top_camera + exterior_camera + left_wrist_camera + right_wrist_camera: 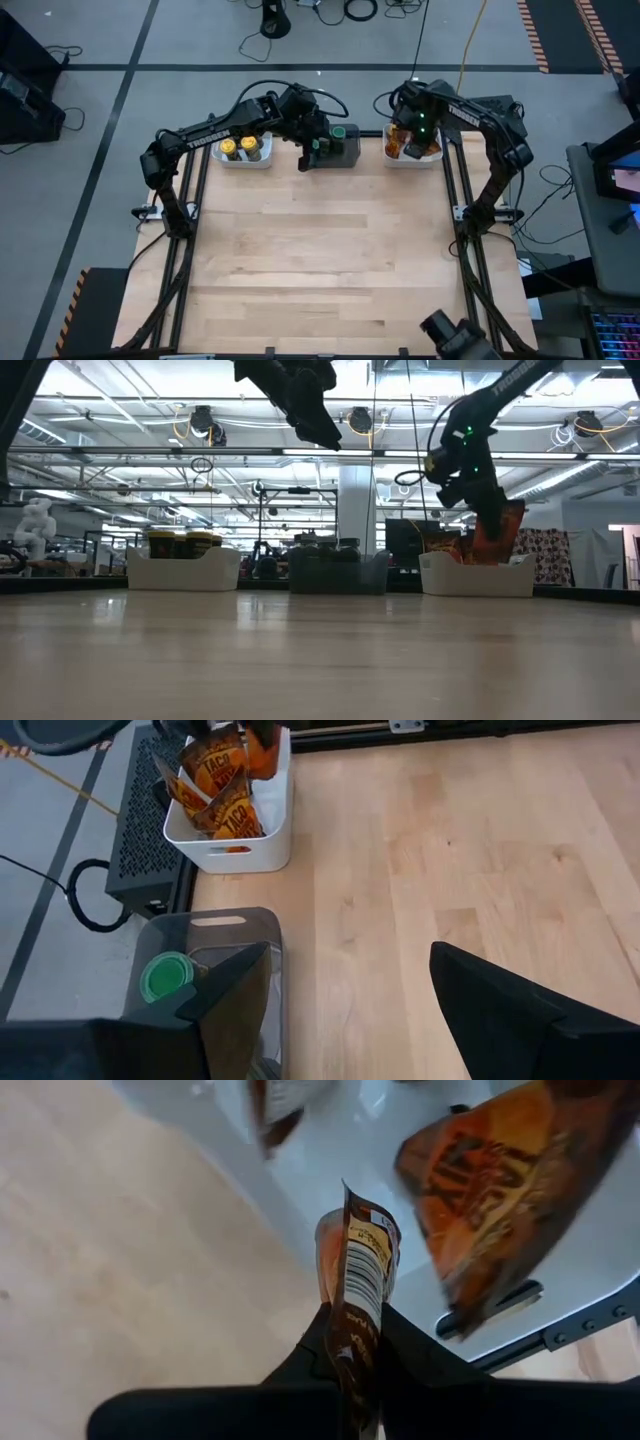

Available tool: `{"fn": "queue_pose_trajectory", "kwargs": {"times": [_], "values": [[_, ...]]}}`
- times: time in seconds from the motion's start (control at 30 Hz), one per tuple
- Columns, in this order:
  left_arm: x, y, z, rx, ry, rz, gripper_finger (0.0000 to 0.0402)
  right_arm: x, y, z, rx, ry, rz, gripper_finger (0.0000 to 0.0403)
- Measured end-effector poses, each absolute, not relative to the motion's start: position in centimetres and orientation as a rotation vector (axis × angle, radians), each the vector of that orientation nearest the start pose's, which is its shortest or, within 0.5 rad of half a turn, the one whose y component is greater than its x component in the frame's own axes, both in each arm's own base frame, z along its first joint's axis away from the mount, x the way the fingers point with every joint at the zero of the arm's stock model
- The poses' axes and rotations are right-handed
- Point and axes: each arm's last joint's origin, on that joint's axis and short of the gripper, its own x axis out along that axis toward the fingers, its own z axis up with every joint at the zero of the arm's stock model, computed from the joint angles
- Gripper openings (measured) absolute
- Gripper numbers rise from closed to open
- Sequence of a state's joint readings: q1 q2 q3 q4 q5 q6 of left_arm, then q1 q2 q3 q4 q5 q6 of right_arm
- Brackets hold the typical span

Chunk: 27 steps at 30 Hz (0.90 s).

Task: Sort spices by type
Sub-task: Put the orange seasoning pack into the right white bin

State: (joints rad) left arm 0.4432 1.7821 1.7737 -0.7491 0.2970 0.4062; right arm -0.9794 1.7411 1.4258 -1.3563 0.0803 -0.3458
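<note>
My right gripper (360,1372) points down over the white bin (432,153) at the table's far right and is shut on an orange-brown spice packet (362,1265). More such packets (225,795) lie in that bin. My left gripper (350,1010) hangs open above the table beside the dark grey bin (348,146), with nothing between its fingers. That bin holds a green-lidded jar (165,976). Two yellow-lidded jars (240,148) stand in the white bin (245,162) at the far left. My right gripper pinches the packet's upper end (352,1342) between its two fingers, coming from above and pointing down. The packet hangs below the fingers, seen edge-on with its barcode side showing, over the bin's near side, toward its right end. Whether its lower end (505,545) touches the bin's contents I cannot tell.
The three bins stand in a row along the table's far edge. The wooden tabletop (320,260) stretches from them to the near edge. A black perforated box (150,830) and cables lie on the floor beyond the table.
</note>
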Motion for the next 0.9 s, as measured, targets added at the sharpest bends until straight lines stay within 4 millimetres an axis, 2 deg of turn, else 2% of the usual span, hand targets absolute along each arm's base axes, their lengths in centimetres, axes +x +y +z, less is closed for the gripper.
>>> {"fn": "queue_pose_trajectory", "kwargs": {"times": [0.33,0.7,0.9], "values": [[35.6,16.0,35.4,0.136,0.718,-0.014,0.0277,16.2,-27.5,23.7,0.516,1.601,-0.543,0.0011],[35.6,16.0,35.4,0.135,0.719,-0.014,0.0277,16.4,-28.4,21.5,0.564,1.659,-0.508,0.0011],[35.6,16.0,35.4,0.133,0.723,-0.015,0.0277,16.5,-28.6,21.1,0.567,1.66,-0.505,0.0031]]}}
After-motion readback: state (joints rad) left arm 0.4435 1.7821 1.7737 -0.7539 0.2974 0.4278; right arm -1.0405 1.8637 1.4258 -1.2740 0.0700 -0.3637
